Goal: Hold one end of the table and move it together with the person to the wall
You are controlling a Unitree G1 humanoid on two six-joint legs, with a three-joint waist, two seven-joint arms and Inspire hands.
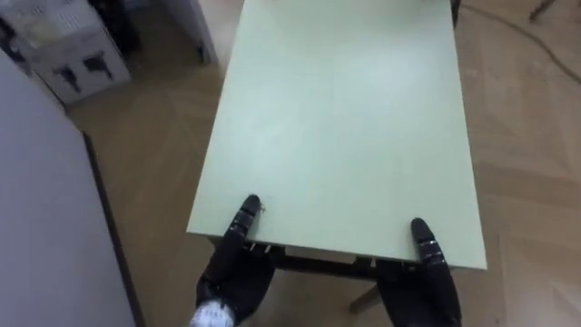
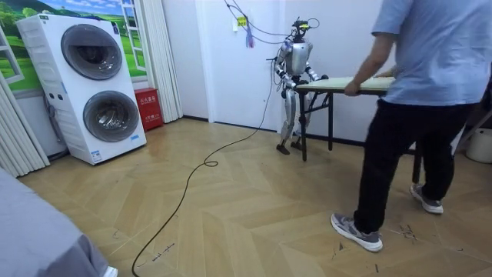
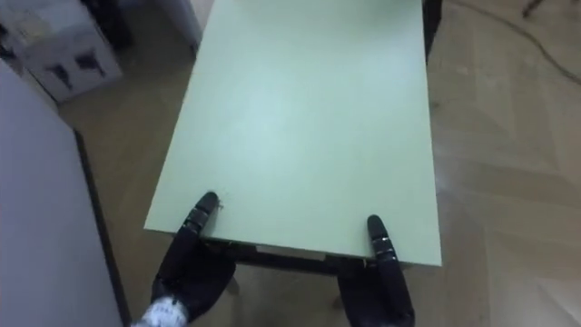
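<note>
A light green table (image 1: 336,118) stretches away from me over the wood floor. My left hand (image 1: 234,272) grips its near edge at the left corner, thumb lying on top and palm below the edge. My right hand (image 1: 422,282) holds the same edge near the right corner in the same way, thumb on top. In the room view I stand upright close to a white wall at one end of the table (image 2: 338,86). A person (image 2: 423,92) in a blue shirt and dark trousers stands at the other end, with a hand (image 2: 352,88) on the table's edge.
A white cardboard box (image 1: 64,45) sits on the floor to my far left, and a grey panel (image 1: 36,227) runs close along my left side. In the room view a stacked washer and dryer (image 2: 92,85) and a red box (image 2: 147,108) stand by the wall.
</note>
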